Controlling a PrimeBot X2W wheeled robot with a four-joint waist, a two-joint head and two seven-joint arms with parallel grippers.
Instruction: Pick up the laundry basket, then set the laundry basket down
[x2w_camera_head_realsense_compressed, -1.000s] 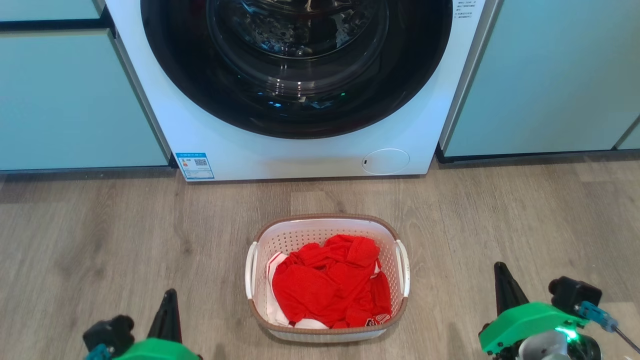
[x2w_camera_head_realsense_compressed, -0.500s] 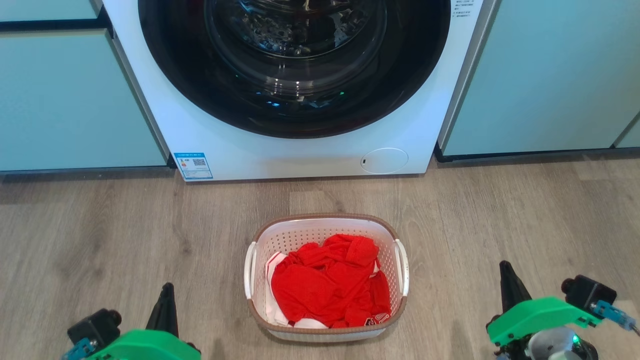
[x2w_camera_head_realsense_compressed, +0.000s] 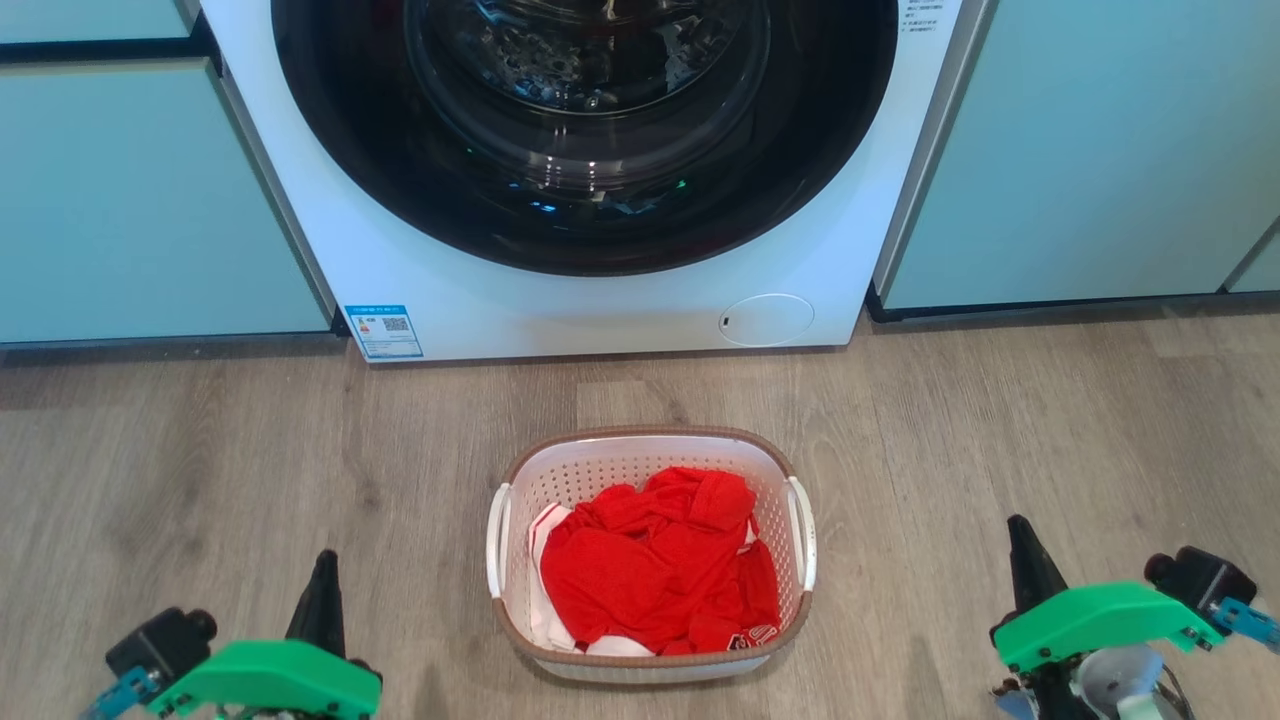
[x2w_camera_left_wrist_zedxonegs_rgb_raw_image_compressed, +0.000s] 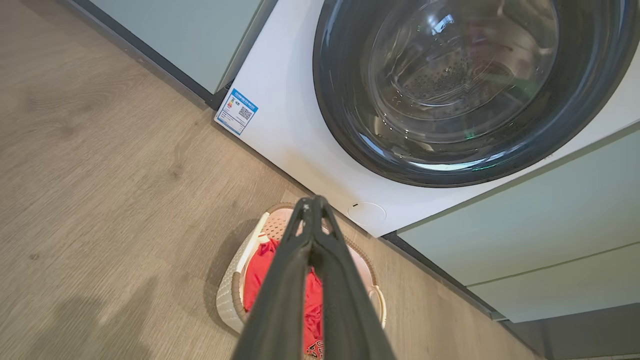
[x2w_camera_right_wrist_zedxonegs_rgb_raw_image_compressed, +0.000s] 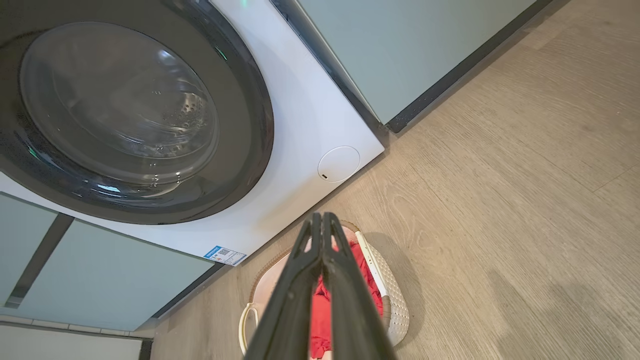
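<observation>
The laundry basket (x2w_camera_head_realsense_compressed: 640, 436) stands on the wooden floor in front of the washer, white with perforated walls, a brown rim and two white side handles. Red clothing (x2w_camera_head_realsense_compressed: 655, 560) lies bunched inside it. My left gripper (x2w_camera_head_realsense_compressed: 325, 560) hovers to the basket's left, well apart from the handle, and my right gripper (x2w_camera_head_realsense_compressed: 1019, 528) is off to its right, also apart. The left gripper (x2w_camera_left_wrist_zedxonegs_rgb_raw_image_compressed: 312, 201) is shut and empty to the left of the laundry basket (x2w_camera_left_wrist_zedxonegs_rgb_raw_image_compressed: 227, 295). The right gripper (x2w_camera_right_wrist_zedxonegs_rgb_raw_image_compressed: 322, 216) is likewise shut to the right of the laundry basket (x2w_camera_right_wrist_zedxonegs_rgb_raw_image_compressed: 395, 300).
A white front-loading washing machine (x2w_camera_head_realsense_compressed: 600, 315) with a dark round door (x2w_camera_head_realsense_compressed: 585, 130) stands just behind the basket. Pale green cabinets (x2w_camera_head_realsense_compressed: 130, 200) flank it on both sides. Wood-look floor (x2w_camera_head_realsense_compressed: 200, 470) stretches left and right of the basket.
Both grippers have drifted outward, the left further left and the right further right. The basket has stayed put, and the view has shifted very slightly.
</observation>
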